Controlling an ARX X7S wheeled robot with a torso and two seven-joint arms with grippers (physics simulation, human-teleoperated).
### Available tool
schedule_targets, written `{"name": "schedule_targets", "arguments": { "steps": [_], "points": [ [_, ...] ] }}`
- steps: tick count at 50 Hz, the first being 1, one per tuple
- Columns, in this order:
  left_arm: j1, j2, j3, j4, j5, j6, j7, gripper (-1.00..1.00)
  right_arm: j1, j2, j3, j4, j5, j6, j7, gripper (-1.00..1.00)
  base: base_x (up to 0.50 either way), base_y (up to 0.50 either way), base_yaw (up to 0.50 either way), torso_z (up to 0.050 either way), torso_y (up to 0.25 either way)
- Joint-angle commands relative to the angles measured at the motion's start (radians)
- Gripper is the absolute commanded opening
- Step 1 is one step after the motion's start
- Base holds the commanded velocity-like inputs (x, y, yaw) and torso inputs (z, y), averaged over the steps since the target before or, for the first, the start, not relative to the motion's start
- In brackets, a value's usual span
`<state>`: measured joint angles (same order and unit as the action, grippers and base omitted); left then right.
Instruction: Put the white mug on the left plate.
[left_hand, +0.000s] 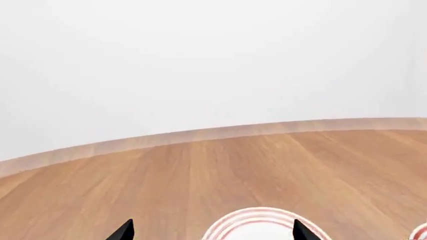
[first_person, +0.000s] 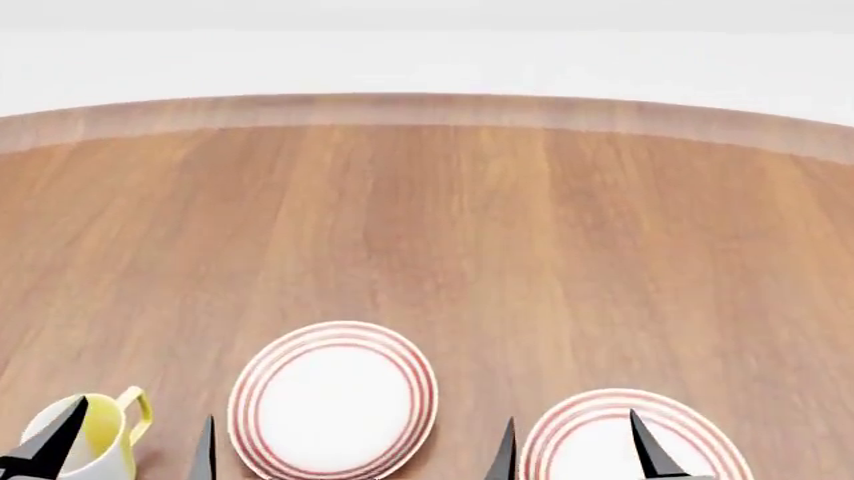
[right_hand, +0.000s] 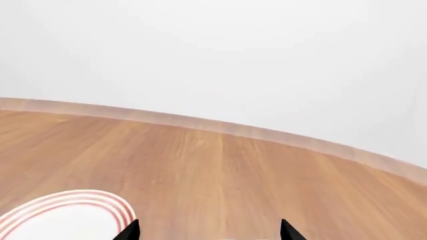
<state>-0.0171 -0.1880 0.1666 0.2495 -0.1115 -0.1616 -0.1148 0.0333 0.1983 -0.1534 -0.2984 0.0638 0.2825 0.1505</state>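
The white mug shows in the head view. The left plate (first_person: 334, 400) lies flat on the wooden table (first_person: 441, 220), with a second plate (first_person: 587, 440) near it on the right. The white mug (first_person: 94, 435) stands left of the left plate. The left gripper (first_person: 131, 445) and right gripper (first_person: 571, 450) hold their jaws spread, both empty

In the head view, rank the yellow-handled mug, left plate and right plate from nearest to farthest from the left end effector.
1. Yellow-handled mug, right at the left end effector, below its fingertips.
2. Left plate, just to its right.
3. Right plate, farthest right.
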Motion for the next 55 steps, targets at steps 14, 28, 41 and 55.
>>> {"name": "schedule_targets", "arguments": {
  "steps": [14,28,41,55],
  "points": [
    [0.002,-0.017,0.02,0.002,-0.008,0.012,-0.005,1.0,-0.002,0.013,-0.012,-0.005,0.002,-0.009,0.018,1.0,0.08,0.0,0.0,0.0,0.001],
    [0.179,-0.141,0.041,0.03,0.018,0.244,0.081,1.0,-0.01,0.015,-0.007,0.008,0.023,-0.021,0.023,1.0,0.0,0.0,0.0,0.0,0.0],
    [0.337,-0.238,0.04,0.05,0.043,0.407,0.133,1.0,-0.003,0.019,-0.013,0.005,0.028,-0.016,0.03,1.0,0.0,0.0,0.0,0.0,0.0],
    [0.446,-0.312,0.036,0.093,0.059,0.47,0.161,1.0,-0.004,0.026,-0.019,-0.004,0.031,-0.013,0.04,1.0,0.0,0.0,0.0,0.0,0.0]
  ]
}}
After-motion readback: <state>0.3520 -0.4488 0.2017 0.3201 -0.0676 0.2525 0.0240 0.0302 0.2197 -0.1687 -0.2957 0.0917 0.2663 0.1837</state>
